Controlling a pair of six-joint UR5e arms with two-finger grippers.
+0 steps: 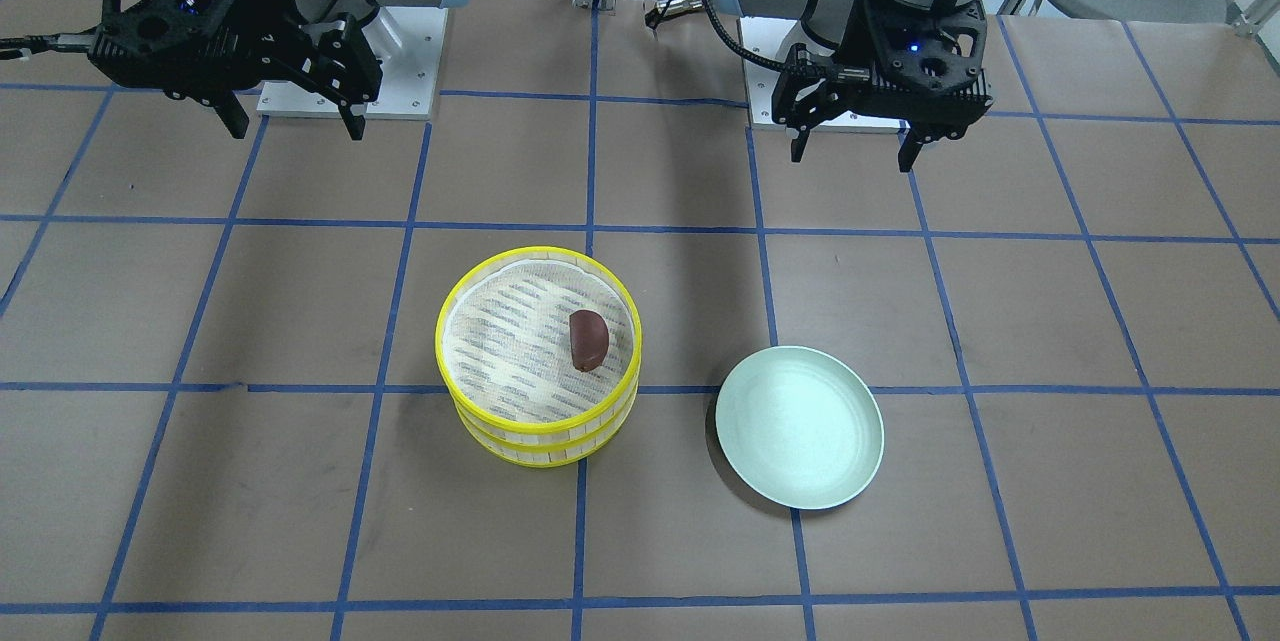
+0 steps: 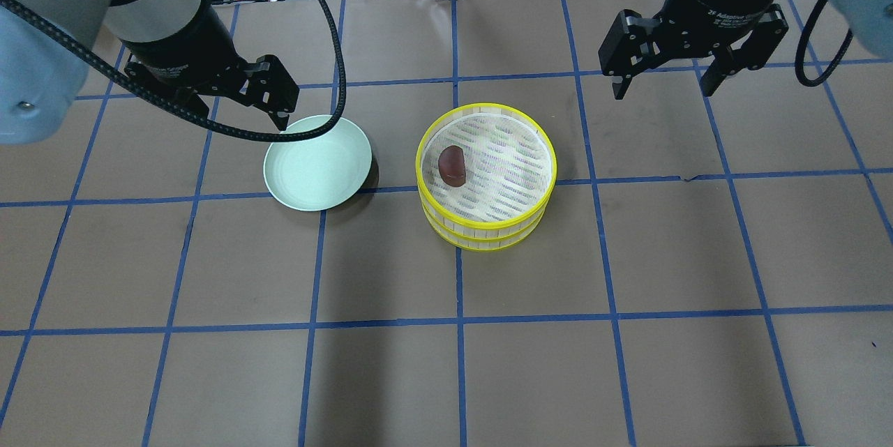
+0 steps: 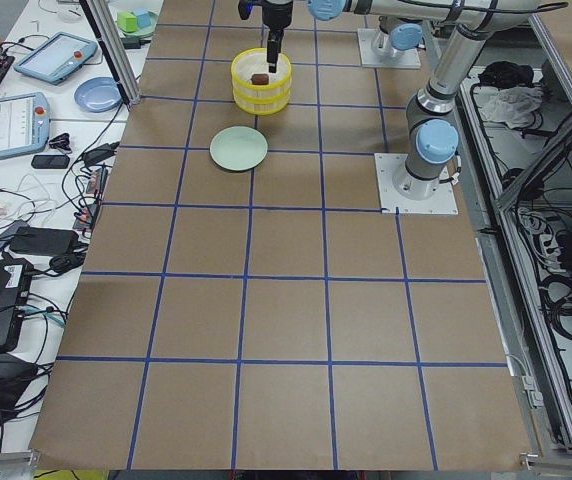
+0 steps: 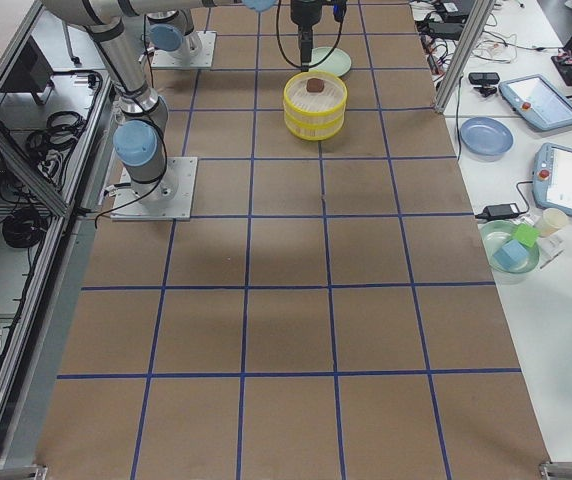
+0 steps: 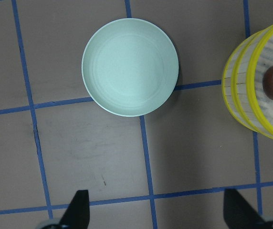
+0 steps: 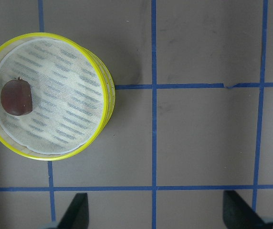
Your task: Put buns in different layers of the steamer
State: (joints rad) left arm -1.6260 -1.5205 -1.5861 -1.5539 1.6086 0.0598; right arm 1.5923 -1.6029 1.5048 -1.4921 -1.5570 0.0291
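Overhead exterior.

- Steamer layers (image 2: 488,232): two, stacked, at table centre.
- Plate (image 2: 317,162): at 9 o'clock of the layers, apart from them, bare.
- Left gripper (image 1: 851,156), right gripper (image 2: 663,93): jaws apart, empty, hovering at 10 and 2 o'clock.
- Dark bun (image 2: 452,166): on the upper layer's mesh at 9 o'clock. Long axis runs 12–6, with no clear front.
- Cream bun: unseen, and the lower layer is hidden.
- Judged: finished if the cream bun lies in the lower layer, otherwise one placement remains.

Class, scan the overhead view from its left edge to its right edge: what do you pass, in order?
In order: left gripper → pale green plate → stacked steamer trays, brown bun in the top one → right gripper.
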